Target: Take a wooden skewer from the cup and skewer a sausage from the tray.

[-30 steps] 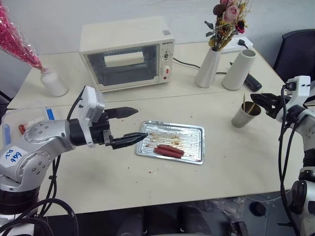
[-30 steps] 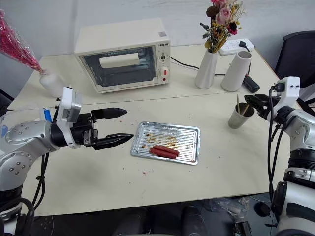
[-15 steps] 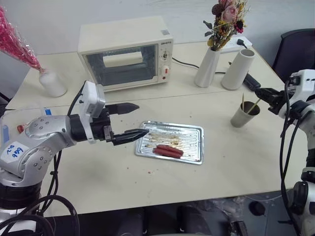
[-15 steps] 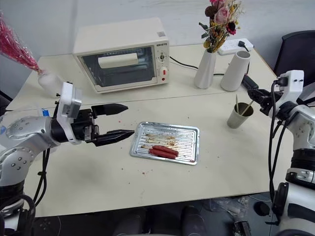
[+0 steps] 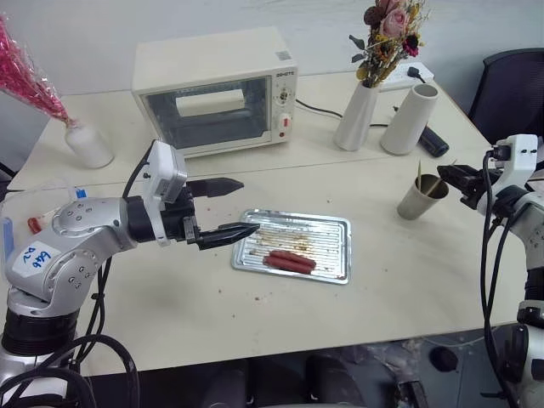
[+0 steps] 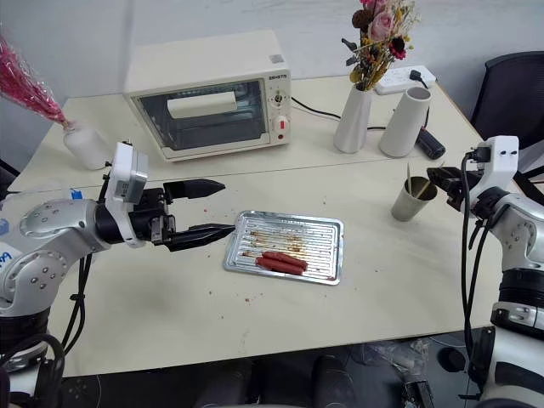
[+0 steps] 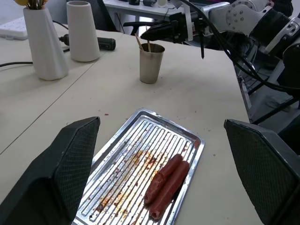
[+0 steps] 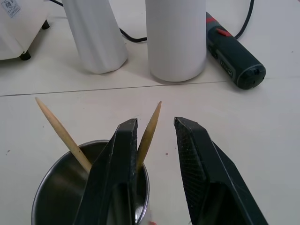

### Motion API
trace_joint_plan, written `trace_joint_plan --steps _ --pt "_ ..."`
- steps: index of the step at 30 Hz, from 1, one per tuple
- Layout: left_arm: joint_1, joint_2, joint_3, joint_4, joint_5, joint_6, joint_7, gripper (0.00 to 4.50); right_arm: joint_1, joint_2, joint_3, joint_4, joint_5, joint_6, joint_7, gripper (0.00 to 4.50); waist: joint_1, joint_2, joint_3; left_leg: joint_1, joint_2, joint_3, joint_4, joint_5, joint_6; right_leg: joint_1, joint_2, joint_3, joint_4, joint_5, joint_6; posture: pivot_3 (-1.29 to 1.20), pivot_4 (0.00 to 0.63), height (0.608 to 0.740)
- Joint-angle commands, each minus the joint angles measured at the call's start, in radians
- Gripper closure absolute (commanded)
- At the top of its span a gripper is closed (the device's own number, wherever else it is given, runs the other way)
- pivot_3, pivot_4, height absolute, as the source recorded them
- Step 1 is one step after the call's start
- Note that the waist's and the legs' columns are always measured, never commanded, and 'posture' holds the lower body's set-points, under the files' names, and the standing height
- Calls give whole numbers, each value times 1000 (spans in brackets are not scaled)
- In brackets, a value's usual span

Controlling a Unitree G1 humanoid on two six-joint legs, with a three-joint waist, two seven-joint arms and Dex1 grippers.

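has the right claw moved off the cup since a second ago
No. The right claw sits at the cup rim as before, its fingers either side of a wooden skewer.

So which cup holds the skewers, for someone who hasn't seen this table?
From the toaster oven, go right past the flower vase and tall white cylinder. The cup stands nearer the table's front: short, grey-beige, tapered, sticks poking out.

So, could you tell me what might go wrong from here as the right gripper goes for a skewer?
The right gripper has one wooden skewer between its fingers, but they are not yet closed on it, so it may slip free. One finger sits at the cup rim, so a pull could tip the cup. The second skewer could be dragged along.
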Motion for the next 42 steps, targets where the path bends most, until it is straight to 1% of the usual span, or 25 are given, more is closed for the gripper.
trace_joint_plan --steps 1,3,4,8,12,21,23,27,30,31,34,37,39,41,42 --pt "-17 14 23 -18 2 -14 -7 0 -2 2 -32 -17 24 -13 0 3914 0 0 0 0 0 0 0 0 0 0 0 0 0 0 0 0 150 740" --pt "-19 13 21 -16 4 -16 -6 0 -1 1 -30 -25 26 -11 3 4459 0 0 0 0 0 1 0 0 0 0 0 0 0 0 0 0 150 740" --pt "-21 13 20 -13 5 -17 -8 0 -2 0 -29 -29 28 -10 2 4488 0 -1 0 0 0 1 0 -1 1 0 0 0 0 0 0 0 150 740" --pt "-27 9 17 -6 9 -21 -8 0 -13 -11 -33 -44 40 7 4 4488 0 -2 1 0 0 1 0 -1 1 -1 0 1 0 0 0 0 150 740" --pt "-27 3 13 2 16 -30 -9 0 -43 -45 -40 -72 56 43 15 4488 0 -2 1 0 0 2 0 -2 1 -1 0 2 0 0 0 0 150 740" --pt "-30 -15 3 14 34 -48 -15 0 -89 -99 -55 -142 104 126 27 4488 1 -2 1 -6 1 8 0 -2 1 -10 0 3 2 0 0 0 150 740" --pt "-32 -19 2 15 37 -49 -17 0 -109 -127 -55 -165 109 137 39 4488 1 -2 1 -6 1 8 1 -2 2 -10 -1 4 3 0 0 0 150 740" --pt "-33 -30 3 4 37 -51 -10 0 -257 -184 -73 -153 159 217 30 4488 -1 -2 1 -7 1 9 1 -2 2 -12 -1 4 3 0 0 0 150 740" --pt "-28 -43 8 -10 36 -54 2 0 -372 -183 -74 -163 224 332 12 4488 -1 -2 1 -7 2 11 0 -3 2 -13 0 5 3 1 0 0 150 740" --pt "-26 -49 10 -14 36 -54 8 0 -404 -166 -81 -173 252 381 -6 4488 -1 -3 1 -7 3 10 0 -3 1 -13 0 5 3 1 0 0 150 740" --pt "-20 -80 10 -31 50 -70 45 0 -512 -46 -152 -198 368 559 -144 4488 -6 -4 1 -7 5 11 1 -5 1 -13 -1 6 1 2 -2 0 150 740" --pt "2 -135 2 -44 73 -96 103 0 -581 178 -298 -218 469 735 -396 4488 -13 -4 1 -7 7 12 1 -5 1 -13 -1 6 1 2 -3 0 150 740" --pt "12 -159 -7 -51 97 -116 128 0 -599 288 -376 -245 502 795 -522 4488 -13 -4 1 -8 8 11 1 -4 0 -14 -1 6 6 3 -4 0 150 740" --pt "29 -200 -18 -56 134 -146 173 0 -600 462 -462 -287 557 853 -673 4488 -11 -4 1 -12 8 10 2 -3 -1 -18 -1 5 8 3 -4 0 150 740" --pt "34 -214 -21 -57 148 -158 188 0 -601 523 -496 -306 575 876 -730 4488 -10 -4 1 -15 8 11 2 -3 -1 -22 0 5 10 3 -4 0 150 740"
